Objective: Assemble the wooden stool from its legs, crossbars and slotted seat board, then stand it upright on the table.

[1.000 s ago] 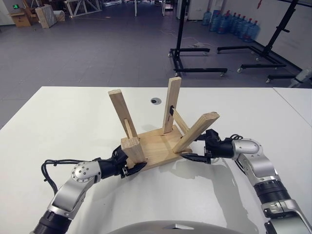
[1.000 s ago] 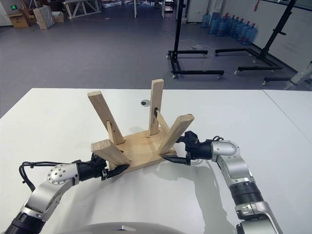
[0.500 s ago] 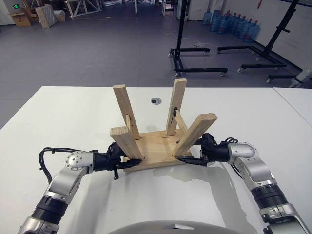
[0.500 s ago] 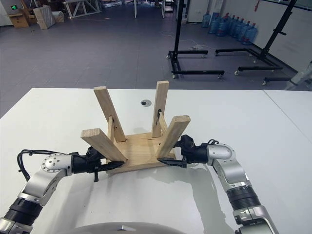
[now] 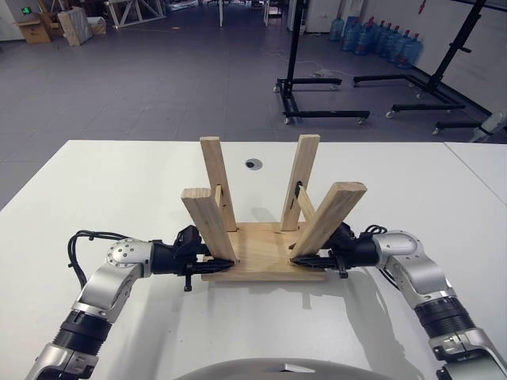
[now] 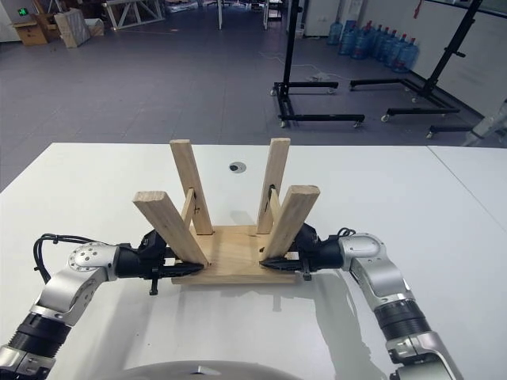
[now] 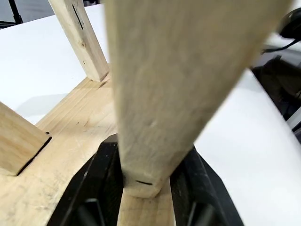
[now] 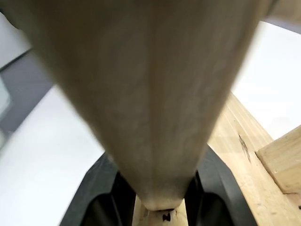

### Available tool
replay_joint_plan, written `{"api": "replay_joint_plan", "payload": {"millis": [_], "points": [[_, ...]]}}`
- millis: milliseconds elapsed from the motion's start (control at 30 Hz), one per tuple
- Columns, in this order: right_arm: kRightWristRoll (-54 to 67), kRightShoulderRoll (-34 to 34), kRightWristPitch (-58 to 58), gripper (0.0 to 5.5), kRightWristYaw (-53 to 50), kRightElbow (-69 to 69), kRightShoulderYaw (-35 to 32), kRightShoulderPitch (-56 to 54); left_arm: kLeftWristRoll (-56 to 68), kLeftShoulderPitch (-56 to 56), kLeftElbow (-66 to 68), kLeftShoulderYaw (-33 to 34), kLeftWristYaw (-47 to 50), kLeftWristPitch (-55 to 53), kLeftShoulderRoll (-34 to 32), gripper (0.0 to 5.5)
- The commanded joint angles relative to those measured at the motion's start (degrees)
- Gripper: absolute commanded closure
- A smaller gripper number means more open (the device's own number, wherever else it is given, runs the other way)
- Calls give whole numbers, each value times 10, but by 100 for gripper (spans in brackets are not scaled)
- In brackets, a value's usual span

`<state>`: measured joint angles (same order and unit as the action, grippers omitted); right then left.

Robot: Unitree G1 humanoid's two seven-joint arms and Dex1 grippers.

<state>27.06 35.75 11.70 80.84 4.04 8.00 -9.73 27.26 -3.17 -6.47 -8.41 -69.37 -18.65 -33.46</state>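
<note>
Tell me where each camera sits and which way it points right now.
Left eye view: on the head, looking forward and down at the upturned stool on the table; both forearms show, with left gripper and right gripper at its sides.
Right eye view: the head's other eye, same scene.
Left wrist view: on the left wrist, looking along its fingers gripping the near-left leg.
Right wrist view: on the right wrist, fingers gripping the near-right leg.
Both wrist views share the seat board.
</note>
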Motion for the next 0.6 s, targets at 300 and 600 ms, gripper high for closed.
{"api": "replay_joint_plan", "payload": {"millis": [300, 600], "points": [[238, 129, 603, 448, 63, -91, 81, -119, 433, 78, -167, 103, 124, -398, -39, 445], [240, 134, 647, 419, -5, -84, 63, -109, 436, 57, -99, 107, 205, -439, -3, 337]]}}
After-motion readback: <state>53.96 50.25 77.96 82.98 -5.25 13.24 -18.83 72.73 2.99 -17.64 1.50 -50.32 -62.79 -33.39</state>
